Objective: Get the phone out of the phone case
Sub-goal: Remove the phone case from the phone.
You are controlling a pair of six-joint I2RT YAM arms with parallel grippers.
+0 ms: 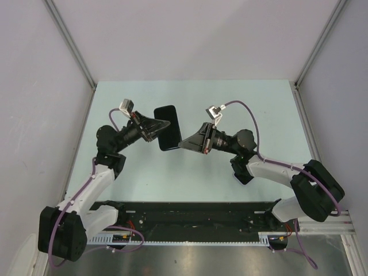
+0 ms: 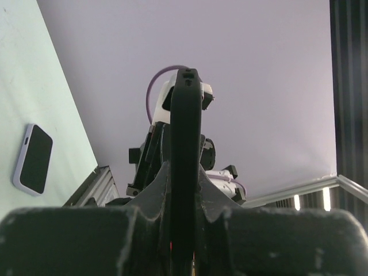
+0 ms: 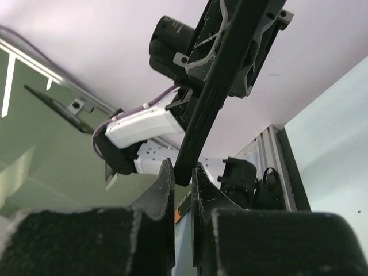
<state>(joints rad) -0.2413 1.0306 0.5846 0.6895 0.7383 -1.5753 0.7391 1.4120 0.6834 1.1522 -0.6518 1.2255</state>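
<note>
We hold the cased phone (image 1: 167, 127) clear above the tabletop (image 1: 230, 100), left fingers (image 2: 146, 201) and right fingers (image 3: 162, 190) both clamped on opposite ends. Likely stiff, light, slick: we'd grip edges, peel a corner.

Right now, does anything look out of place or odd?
Nothing damaged. The flat black phone is off the table, pinched edge-on between left gripper and right gripper; a lilac-rimmed case lies flat below the right arm.
</note>
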